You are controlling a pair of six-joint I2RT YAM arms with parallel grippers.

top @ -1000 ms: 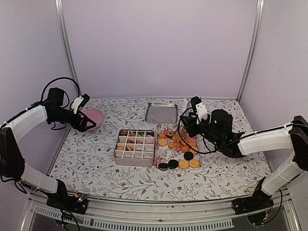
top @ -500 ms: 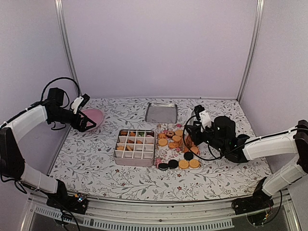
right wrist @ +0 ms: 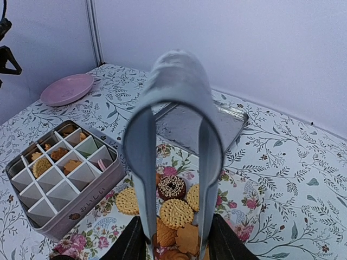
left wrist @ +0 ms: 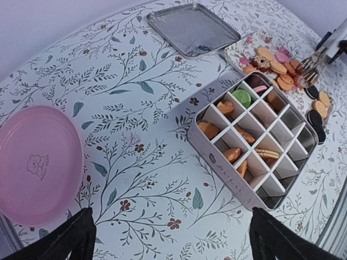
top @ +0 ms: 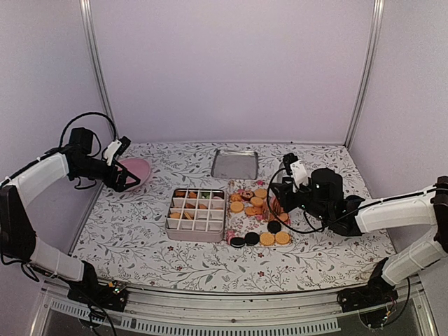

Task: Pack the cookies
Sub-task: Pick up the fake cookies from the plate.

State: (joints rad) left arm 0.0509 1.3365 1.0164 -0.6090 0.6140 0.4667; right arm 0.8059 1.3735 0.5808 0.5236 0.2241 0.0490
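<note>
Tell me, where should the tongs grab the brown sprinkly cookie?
Probably by its round rim, coming straight down. The brown sprinkled cookie lies flat, face up, so only its thin edge offers two opposite sides for the tongs in the right end effector.

Orange cookies [top: 267,239], pink plate [left wrist: 38,162], seemingly silver tray [left wrist: 192,30]

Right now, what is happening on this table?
The right gripper holds tongs, tips down in the loose cookies beside the tin; whether they grip one is hidden. The tin is partly filled, with several cells empty. The left gripper hangs open by the pink plate, holding nothing.
</note>
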